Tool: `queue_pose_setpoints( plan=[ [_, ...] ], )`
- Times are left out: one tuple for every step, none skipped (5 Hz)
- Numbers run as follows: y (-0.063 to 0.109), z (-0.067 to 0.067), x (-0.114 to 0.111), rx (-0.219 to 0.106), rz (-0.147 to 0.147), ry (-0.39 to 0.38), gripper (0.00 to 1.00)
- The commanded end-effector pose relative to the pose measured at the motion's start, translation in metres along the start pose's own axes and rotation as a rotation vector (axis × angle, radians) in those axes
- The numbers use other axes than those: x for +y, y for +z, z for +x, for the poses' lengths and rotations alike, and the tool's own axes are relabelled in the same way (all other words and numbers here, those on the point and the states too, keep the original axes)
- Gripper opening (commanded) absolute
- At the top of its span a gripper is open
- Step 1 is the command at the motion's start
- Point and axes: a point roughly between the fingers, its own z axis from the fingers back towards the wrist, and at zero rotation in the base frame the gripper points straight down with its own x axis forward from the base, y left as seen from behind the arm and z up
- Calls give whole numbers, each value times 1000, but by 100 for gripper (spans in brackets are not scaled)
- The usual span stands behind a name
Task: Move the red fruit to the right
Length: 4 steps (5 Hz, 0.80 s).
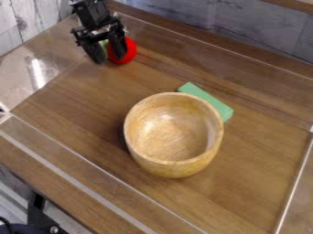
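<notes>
The red fruit (123, 51) is a small ball resting on the wooden table at the far left. My black gripper (102, 47) comes down from above, its fingers open and straddling the fruit's left side; one finger partly hides the fruit. I cannot tell whether the fingers touch the fruit.
A large wooden bowl (174, 133) stands in the middle of the table. A flat green block (210, 100) lies just behind it to the right. A raised rim (291, 192) borders the table on the right and front.
</notes>
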Motion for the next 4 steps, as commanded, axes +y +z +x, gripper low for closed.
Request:
queue_pose_setpoints(
  plan=[
    [30,15,-16,-93,25,-51,0],
    [29,12,-21,-98,24,-57,0],
    [27,10,-27,-101,17,-62,0],
    [25,9,-34,-103,9,-67,0]
  ],
)
